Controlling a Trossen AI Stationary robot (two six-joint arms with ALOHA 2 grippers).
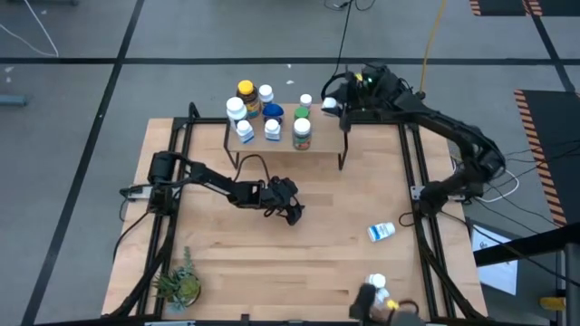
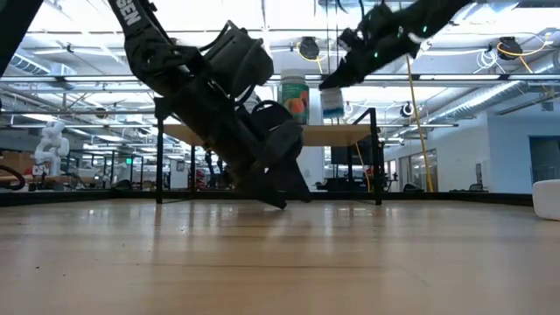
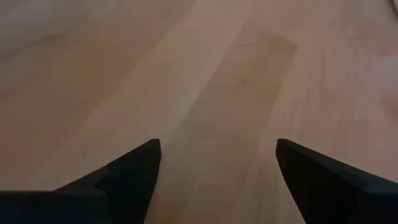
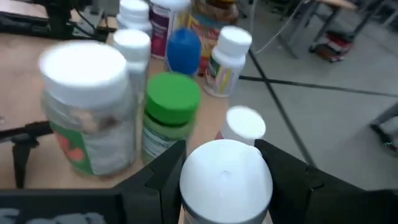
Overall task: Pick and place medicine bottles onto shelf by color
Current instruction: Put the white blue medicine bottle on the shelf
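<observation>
The shelf [image 1: 326, 143] stands at the table's far side with several medicine bottles from its left end to past its middle: an amber yellow-capped one [image 1: 246, 93], a blue one [image 4: 183, 50], a green-capped one [image 4: 169, 112] and white ones [image 4: 227, 55]. My right gripper [image 4: 221, 152] is shut on a white-capped bottle [image 1: 331, 104], up in the air by the shelf's far right end. My left gripper [image 3: 217, 155] hangs open and low over bare wood at the table's middle [image 1: 292, 210]. Another white bottle with a blue label [image 1: 381, 232] lies on its side on the table. My right gripper pinches the white-capped bottle between its two fingers, which stand on either side of its upper end beside the cap [image 4: 226, 177]. The bottle [image 2: 332, 103] hangs roughly upright below the fingers, lifted clear above the level of the shelf board.
A green potted plant [image 1: 179, 286] stands at the near left corner. One more white-capped bottle [image 1: 376, 284] sits near the table's near edge on the right. The shelf's far right part [image 1: 331, 136] is bare board. Black frame rails [image 1: 415, 163] run along the table's sides.
</observation>
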